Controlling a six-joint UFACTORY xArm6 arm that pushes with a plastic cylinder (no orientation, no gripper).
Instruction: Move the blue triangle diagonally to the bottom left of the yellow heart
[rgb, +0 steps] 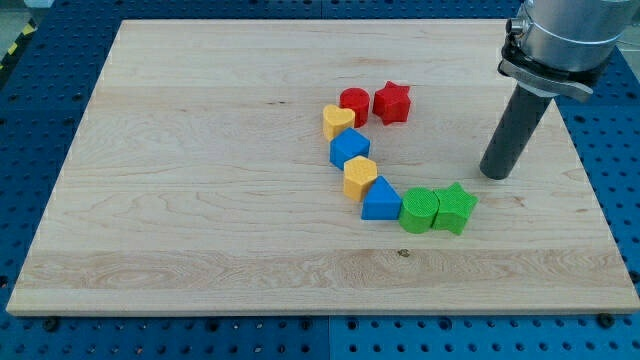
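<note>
8 blocks curve across the worktop (200, 150) — the blue triangle (380, 200) touches the green cylinder (418, 211), below the yellow heart (338, 121). My tip (494, 174) rests well right of them; it has no fingers.

A pale wood grain with a small dark knot is shown by the worktop (200, 150); around it lies a blue pegboard (40, 40) dotted with holes. 2 red blocks are seen, a red cylinder (354, 104) and a red star (392, 102) at its 3 o'clock. Yellow is worn by the yellow heart (338, 121) and the yellow hexagon (359, 178). Blue is worn by the blue cube (350, 149) and the blue triangle (380, 200). Green is worn by the green cylinder (418, 210) and green star (454, 207). My tip (494, 174) is dark grey, under a silver collar (560, 45).
</note>
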